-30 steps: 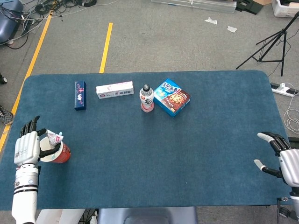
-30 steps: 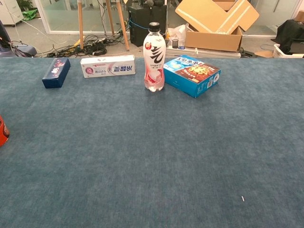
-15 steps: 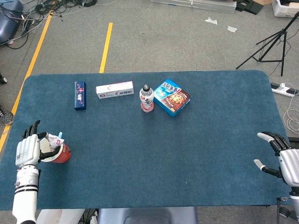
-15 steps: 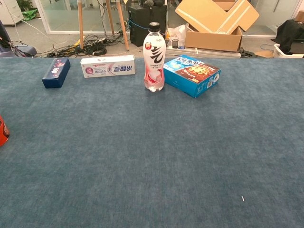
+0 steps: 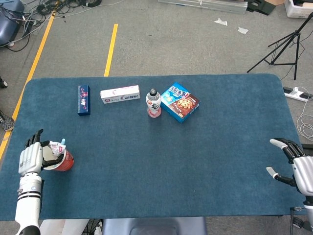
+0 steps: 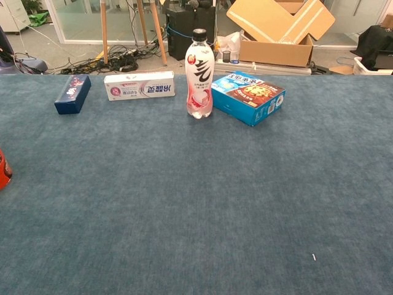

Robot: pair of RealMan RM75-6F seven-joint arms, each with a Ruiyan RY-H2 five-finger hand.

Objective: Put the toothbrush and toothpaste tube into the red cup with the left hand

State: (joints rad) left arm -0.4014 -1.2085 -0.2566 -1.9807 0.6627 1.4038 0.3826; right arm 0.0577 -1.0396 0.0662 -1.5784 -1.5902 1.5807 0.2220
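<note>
The chest view cuts the red cup (image 6: 3, 170) to a sliver at its left edge and shows neither hand; in the head view the cup (image 5: 62, 160) stands near the table's (image 5: 161, 171) left edge, touching the left hand (image 5: 30, 157), whose grip I cannot tell; tube (image 5: 56, 147) and toothbrush (image 5: 62, 142) stick out of it; the right hand (image 5: 293, 164) rests spread, holding nothing; the box lettering is unreadable.

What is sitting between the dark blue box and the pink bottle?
A white toothpaste box lies flat between the dark blue box and the pink bottle; both the head and chest views show it.
</note>
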